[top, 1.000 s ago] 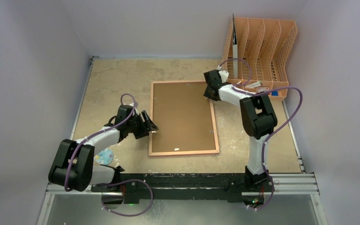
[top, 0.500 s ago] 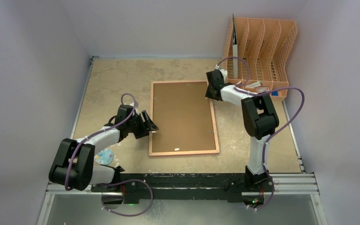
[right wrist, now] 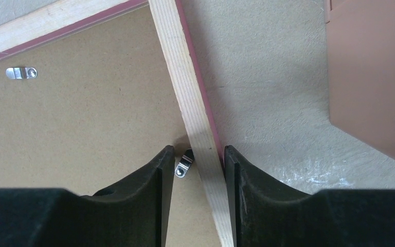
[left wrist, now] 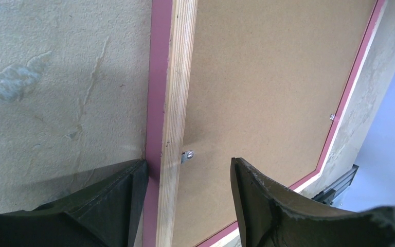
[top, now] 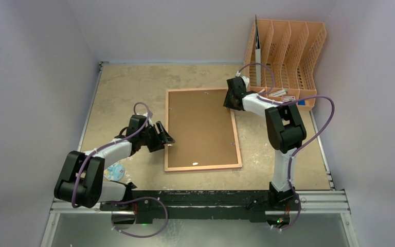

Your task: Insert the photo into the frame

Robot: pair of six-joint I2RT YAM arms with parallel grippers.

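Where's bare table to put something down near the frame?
Bare table: the far-left stretch between the frame and the left wall, and the near-right corner beside the right arm's base. Crowded: the orange rack by the right hand.

Pale lilac walls [top: 31, 77]; mottled beige tabletop [top: 128, 87].

The frame [top: 202, 167] showed a pink front edge and pale, striped plywood sides around a plain brown hardboard sheet [top: 200, 126] with silver clips [right wrist: 21, 73]. The desk [top: 128, 87] was mottled beige. At far right stood an orange lattice file rack [top: 288, 46]. The left end effector [left wrist: 187, 163] and right end effector [right wrist: 198, 151] were black, the arms [top: 110, 150] white and black, the cables [top: 333, 110] purple.
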